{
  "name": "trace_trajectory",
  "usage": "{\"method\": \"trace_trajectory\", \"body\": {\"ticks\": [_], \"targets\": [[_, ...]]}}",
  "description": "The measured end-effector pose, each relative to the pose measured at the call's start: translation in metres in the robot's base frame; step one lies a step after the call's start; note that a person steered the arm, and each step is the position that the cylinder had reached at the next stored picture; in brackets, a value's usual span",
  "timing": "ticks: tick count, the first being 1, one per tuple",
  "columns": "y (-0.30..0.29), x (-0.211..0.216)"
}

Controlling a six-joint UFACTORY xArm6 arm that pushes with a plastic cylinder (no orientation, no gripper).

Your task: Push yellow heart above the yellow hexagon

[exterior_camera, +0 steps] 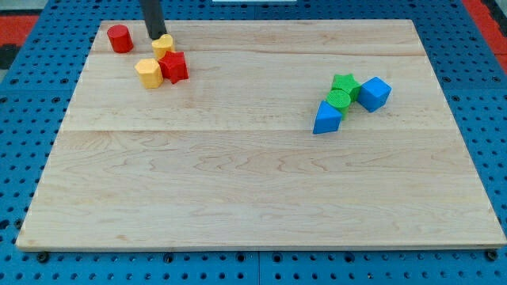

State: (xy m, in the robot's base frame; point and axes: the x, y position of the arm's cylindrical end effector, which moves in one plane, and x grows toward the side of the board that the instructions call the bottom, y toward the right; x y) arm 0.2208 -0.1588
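Top-left of worktop (pixel 238 198): my tip (pixel 156 37) touching yellow heart (pixel 163 45) from upper left. No jaws on rig, nothing held. Heart already above-right of yellow hexagon (pixel 148 72), beside red star (pixel 174 67). Step: final nudge. Next: small push leftward, avoid red cylinder (pixel 120 38).

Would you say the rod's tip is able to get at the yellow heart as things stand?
Probably yes: my tip already sits at the yellow heart's upper-left edge, apparently touching, with nothing between them. The yellow hexagon and red star lie below the heart, not in the way.
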Motion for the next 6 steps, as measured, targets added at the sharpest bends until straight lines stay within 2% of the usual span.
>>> {"method": "trace_trajectory", "body": {"ticks": [1,2,4,6], "targets": [[0.036,-0.004],[0.036,0.010],[-0.016,0.031],[-0.020,0.033]]}}
